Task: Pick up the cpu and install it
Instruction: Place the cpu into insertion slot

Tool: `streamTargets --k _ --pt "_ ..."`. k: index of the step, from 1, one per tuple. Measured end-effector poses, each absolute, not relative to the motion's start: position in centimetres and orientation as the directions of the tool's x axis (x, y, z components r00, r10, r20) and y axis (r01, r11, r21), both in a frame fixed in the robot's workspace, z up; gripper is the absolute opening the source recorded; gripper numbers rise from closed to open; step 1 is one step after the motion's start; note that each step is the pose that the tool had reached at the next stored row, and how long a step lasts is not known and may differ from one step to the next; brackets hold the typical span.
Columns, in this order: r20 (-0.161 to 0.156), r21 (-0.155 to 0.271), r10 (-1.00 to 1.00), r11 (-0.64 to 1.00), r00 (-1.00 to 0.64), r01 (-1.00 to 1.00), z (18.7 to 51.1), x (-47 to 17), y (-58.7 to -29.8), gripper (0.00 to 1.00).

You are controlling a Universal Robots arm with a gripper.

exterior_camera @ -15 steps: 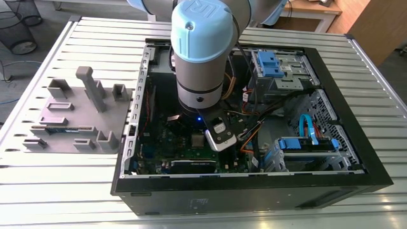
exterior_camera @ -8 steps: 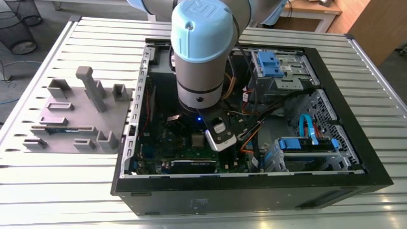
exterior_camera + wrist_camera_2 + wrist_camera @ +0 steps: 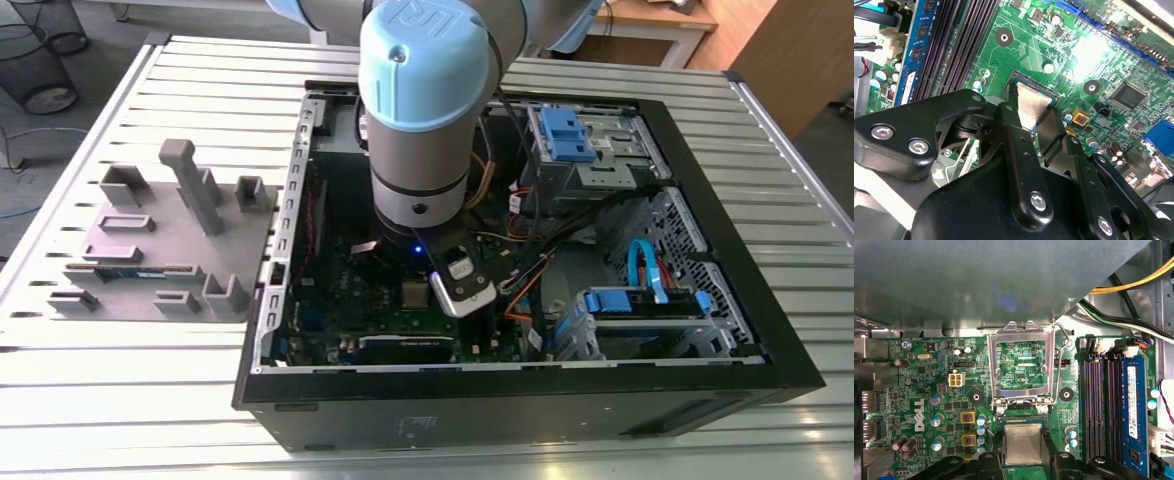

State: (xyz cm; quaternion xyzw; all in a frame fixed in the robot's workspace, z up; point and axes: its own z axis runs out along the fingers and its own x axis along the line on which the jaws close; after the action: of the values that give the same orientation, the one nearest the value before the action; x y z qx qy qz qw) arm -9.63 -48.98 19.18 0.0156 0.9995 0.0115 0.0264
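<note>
Looking down through both wrist views, I find the claw (image 3: 1030, 114) closed on the cpu (image 3: 1023, 444), with one black finger (image 3: 1013, 145) against each of two opposite edges. The cpu lies squarely between the fingers, offset to neither side, and directly over the socket (image 3: 1022, 419) of the green board (image 3: 929, 385). I judge it at or very near its seat; whether it is fully down I cannot tell. Being square, the chip has no long axis, and its edges run parallel with the socket walls. The hinged steel frame (image 3: 992, 365) stands open just beyond the socket, its wire lever (image 3: 1067, 341) raised beside it, so nothing covers the seat.

Materials: the cpu top is flat, silver-grey metal, reflective. The claw fingers are matt black links with bright screw heads. The board is glossy green, crowded with small cylindrical capacitors, and dark memory slots (image 3: 1099, 400) lie near.

In the exterior view the arm reaches into the open black case (image 3: 747, 320) on the slatted metal counter (image 3: 134, 410). The grey moulded tray (image 3: 160, 240) lies apart, at the exterior view's left.
</note>
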Motion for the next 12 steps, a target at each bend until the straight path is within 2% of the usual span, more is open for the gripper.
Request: streamTargets --k 4,5,6,7,12 --pt "-0.053 0.024 0.032 0.999 -0.998 0.030 19.15 -9.62 -48.97 0.41" --pt "-0.053 0.024 0.032 0.999 -0.998 0.030 19.15 -9.62 -48.97 0.47" --pt "-0.053 0.024 0.032 0.999 -0.998 0.030 19.15 -9.62 -48.97 0.47" --pt "-0.053 0.024 0.032 0.999 -0.998 0.030 19.16 -9.63 -48.98 0.54" --pt "-0.052 0.024 0.032 0.999 -0.998 0.031 19.52 -9.63 -48.98 0.54"
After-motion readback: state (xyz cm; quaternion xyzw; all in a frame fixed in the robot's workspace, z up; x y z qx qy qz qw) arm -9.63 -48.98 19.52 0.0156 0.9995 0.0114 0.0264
